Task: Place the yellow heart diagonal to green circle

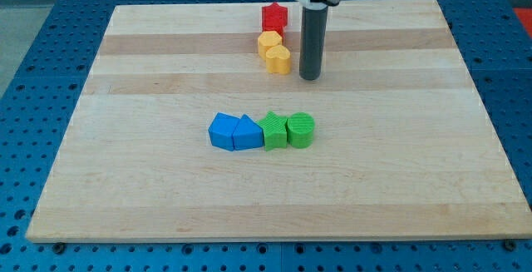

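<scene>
The yellow heart [279,58] lies near the view's top centre of the wooden board [150,172], touching a yellow hexagon-like block [268,42] just above it. The green circle [301,130] sits at the board's middle, at the right end of a row of blocks. My tip [309,76] stands just to the right of the yellow heart, a small gap apart, well above the green circle in the view.
A red block [274,17] sits above the yellow blocks near the board's top edge. Left of the green circle, touching in a row, are a green star-like block [273,130] and two blue blocks [247,133] [223,131]. Blue perforated table surrounds the board.
</scene>
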You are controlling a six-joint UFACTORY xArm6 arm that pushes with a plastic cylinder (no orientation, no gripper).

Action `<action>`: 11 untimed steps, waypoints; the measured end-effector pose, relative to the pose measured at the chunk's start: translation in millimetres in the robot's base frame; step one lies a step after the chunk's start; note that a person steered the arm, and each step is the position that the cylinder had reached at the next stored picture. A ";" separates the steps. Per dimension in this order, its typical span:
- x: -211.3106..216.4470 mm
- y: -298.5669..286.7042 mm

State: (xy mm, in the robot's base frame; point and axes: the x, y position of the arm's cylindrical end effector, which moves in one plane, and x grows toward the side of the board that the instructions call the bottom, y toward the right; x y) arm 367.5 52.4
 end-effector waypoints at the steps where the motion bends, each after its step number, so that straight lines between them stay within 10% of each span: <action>1: -10.1 0.0; 11: -10.1 -29.6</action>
